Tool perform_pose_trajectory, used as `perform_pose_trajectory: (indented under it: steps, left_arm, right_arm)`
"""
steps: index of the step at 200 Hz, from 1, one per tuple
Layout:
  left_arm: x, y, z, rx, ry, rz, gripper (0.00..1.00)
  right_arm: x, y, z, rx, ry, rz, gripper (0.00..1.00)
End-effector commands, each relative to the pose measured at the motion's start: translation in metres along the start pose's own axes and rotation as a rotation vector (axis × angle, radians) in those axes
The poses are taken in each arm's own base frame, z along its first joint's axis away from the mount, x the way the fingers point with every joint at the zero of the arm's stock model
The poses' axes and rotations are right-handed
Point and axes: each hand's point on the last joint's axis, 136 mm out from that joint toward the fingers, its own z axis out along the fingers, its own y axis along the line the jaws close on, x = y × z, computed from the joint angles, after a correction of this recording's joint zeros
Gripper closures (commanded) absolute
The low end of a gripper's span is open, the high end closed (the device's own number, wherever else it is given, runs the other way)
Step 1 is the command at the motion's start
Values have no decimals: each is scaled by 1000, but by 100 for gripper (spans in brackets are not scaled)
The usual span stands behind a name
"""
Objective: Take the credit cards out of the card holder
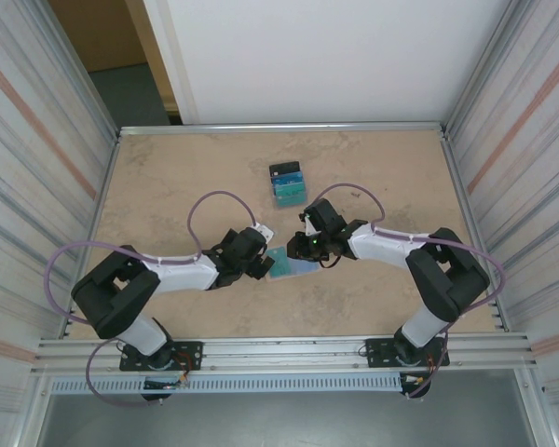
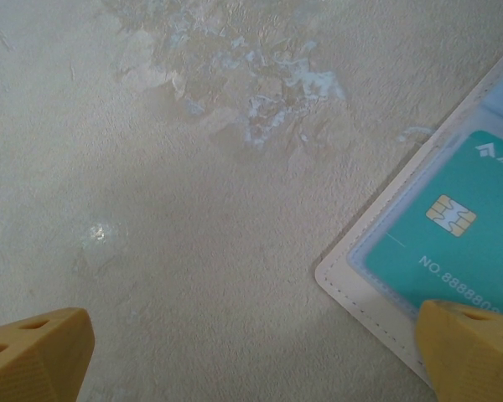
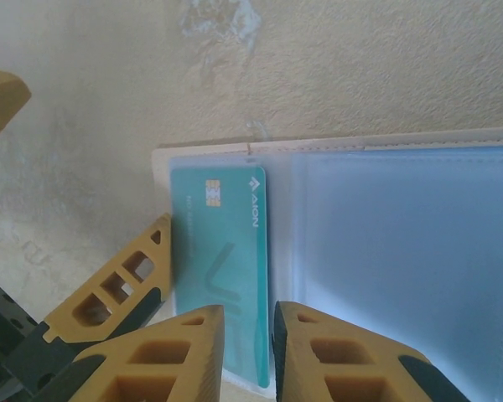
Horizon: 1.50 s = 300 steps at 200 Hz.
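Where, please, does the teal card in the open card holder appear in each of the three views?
Top external: the teal card lies just below centre, in the left part of the open card holder.
Left wrist: it sits at the lower right, running off the right edge.
Right wrist: it stands left of centre, reaching toward the bottom.
Shared landmark: the card holder's pale border right beside the card.

A matt, grainy finish is seen on the counter (image 2: 193,276). The teal card (image 3: 235,243) and the card holder's (image 3: 402,251) sleeves are rendered in smooth plastic.
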Motion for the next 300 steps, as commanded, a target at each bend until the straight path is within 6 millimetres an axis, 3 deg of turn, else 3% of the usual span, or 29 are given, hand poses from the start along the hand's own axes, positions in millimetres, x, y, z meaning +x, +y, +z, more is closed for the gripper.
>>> perform_pose_trajectory:
  steps: [1,215,300]
  left_arm:
    - [6,4,4,-35,26,4,1]
    - [13,6,7,-58,53,12,1]
    - [13,6,7,-57,54,5,1]
  right_arm:
    - [-5,10,3,-52,18,28,78]
    - [0,-14,25,-67,79,127,84]
    - [4,-12,32,-99,102,138,84]
